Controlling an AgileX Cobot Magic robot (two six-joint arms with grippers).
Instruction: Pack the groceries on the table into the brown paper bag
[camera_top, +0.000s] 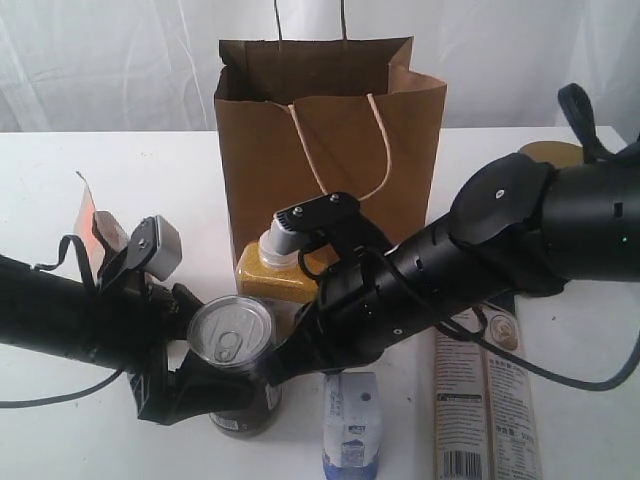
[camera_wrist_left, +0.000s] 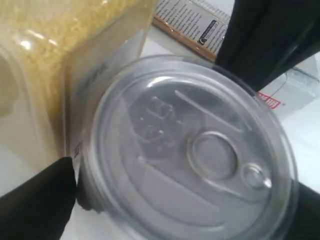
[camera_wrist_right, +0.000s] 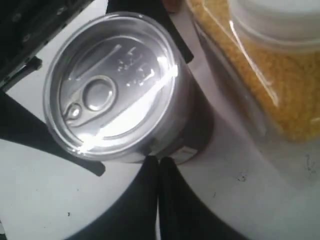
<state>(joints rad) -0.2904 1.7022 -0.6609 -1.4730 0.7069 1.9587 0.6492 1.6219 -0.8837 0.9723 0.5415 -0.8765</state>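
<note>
A silver pull-tab can (camera_top: 232, 335) stands on the table (camera_top: 70, 440) in front of the yellow white-capped bottle (camera_top: 272, 270). My left gripper (camera_top: 235, 385) is open, one jaw on each side of the can (camera_wrist_left: 190, 150). I cannot tell whether the jaws touch it. My right gripper (camera_wrist_right: 159, 161) is shut and empty, its tips against the can's side (camera_wrist_right: 112, 80). In the exterior view it (camera_top: 285, 365) reaches across from the right. The brown paper bag (camera_top: 330, 140) stands upright behind the bottle, mouth open.
A white-blue carton (camera_top: 352, 425) lies at the front, a long packet (camera_top: 485, 400) to its right. A brown-orange pouch (camera_top: 88, 225) stands at the left. A gold-lidded jar (camera_top: 550, 153) shows behind the right arm. The bottle (camera_wrist_right: 270, 75) is close beside the can.
</note>
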